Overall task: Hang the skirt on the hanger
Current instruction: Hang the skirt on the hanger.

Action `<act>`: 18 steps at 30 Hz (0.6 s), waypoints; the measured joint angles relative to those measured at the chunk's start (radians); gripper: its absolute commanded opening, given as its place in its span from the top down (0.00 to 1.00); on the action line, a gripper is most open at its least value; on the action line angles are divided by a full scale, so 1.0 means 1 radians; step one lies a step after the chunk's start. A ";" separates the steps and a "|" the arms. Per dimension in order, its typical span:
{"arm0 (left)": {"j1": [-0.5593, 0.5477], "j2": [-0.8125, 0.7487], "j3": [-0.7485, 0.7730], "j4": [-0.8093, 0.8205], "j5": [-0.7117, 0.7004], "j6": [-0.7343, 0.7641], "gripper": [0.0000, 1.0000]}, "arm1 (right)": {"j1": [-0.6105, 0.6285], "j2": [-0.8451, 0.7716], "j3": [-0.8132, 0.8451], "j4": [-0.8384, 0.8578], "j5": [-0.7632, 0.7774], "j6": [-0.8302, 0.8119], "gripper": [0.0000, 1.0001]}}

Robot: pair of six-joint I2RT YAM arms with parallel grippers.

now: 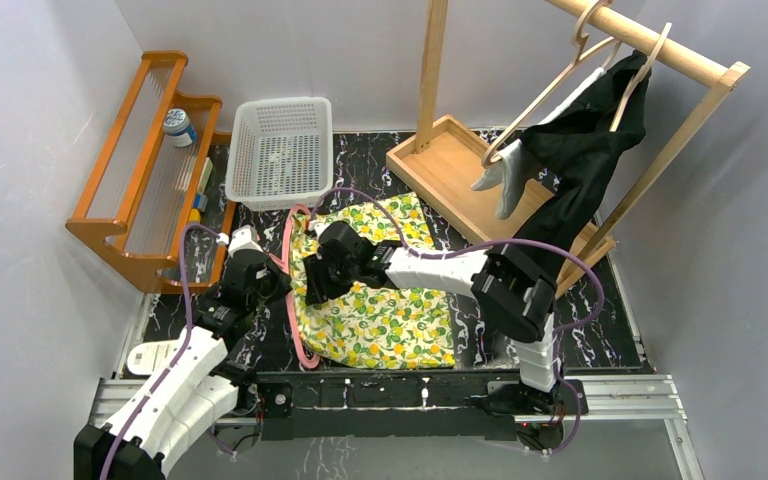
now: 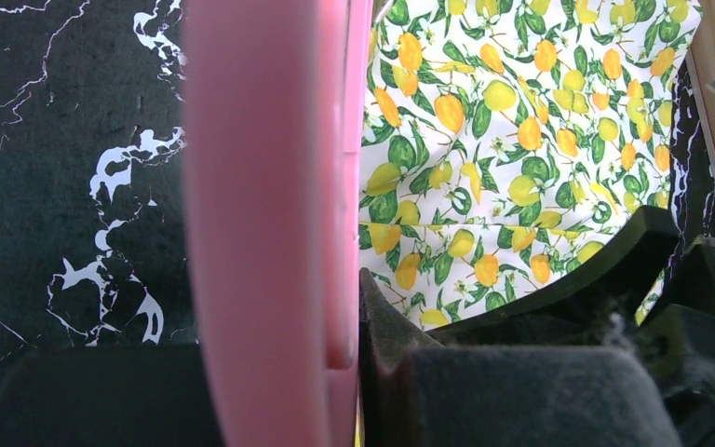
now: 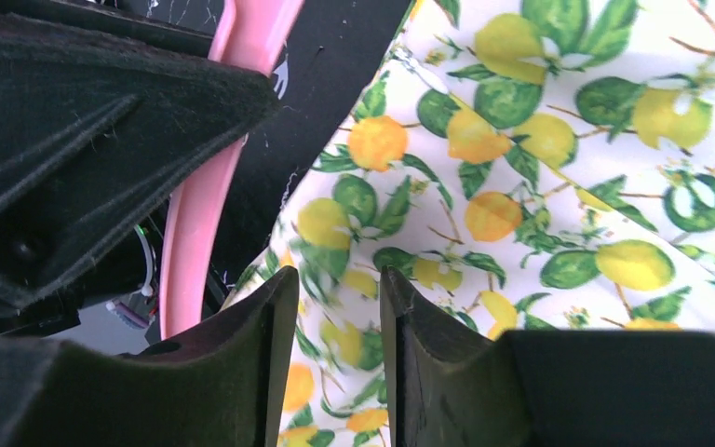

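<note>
- Two robot arms reach over a black marbled tabletop [image 1: 600, 330]. Seen from above, a lemon-print skirt [image 1: 390, 300] lies spread flat at its centre.
- A pink hanger [image 1: 300, 350] runs along the skirt's 9 o'clock edge, right against the fabric. Whether any of it is tucked under the cloth cannot be told.
- The left pincer [image 1: 260, 275], at 9 o'clock of the skirt, is clamped tight on the hanger's bar. In its wrist view, pink plastic fills the space between the fingers.
- The right pincer [image 3: 330, 317] sits low over the skirt's 9 o'clock edge. Its fingers are a narrow gap apart and no fabric is visibly pinched.
- The skirt looks like thin, light cotton: soft and floppy, likely to sag or slide on smooth plastic. The best hold is probably a pinch of the border nearest the hanger, since grabbing the middle would bunch it.
- A wooden rack [image 1: 460, 180] with a black garment [image 1: 590, 160] stands at 2 o'clock.
</note>
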 measured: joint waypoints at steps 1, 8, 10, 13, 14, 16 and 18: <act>0.000 0.000 0.000 -0.001 -0.001 -0.001 1.00 | -0.003 -0.007 -0.012 0.018 0.000 0.004 0.52; 0.000 -0.001 0.000 -0.001 0.000 -0.007 1.00 | -0.066 -0.103 -0.097 0.040 0.013 -0.007 0.47; 0.000 0.000 0.000 -0.001 0.000 -0.006 1.00 | -0.079 -0.121 -0.106 0.042 -0.003 -0.040 0.47; 0.000 0.003 0.000 -0.001 0.000 -0.006 1.00 | -0.074 -0.143 -0.140 0.042 -0.066 -0.099 0.48; 0.000 0.004 0.000 -0.001 0.000 -0.006 1.00 | -0.067 -0.147 -0.155 0.042 -0.091 -0.119 0.49; 0.000 0.008 0.001 -0.001 0.000 -0.006 1.00 | -0.050 -0.153 -0.190 0.050 -0.136 -0.151 0.51; 0.000 0.015 0.005 -0.001 0.000 -0.007 1.00 | -0.031 -0.161 -0.238 0.065 -0.183 -0.172 0.54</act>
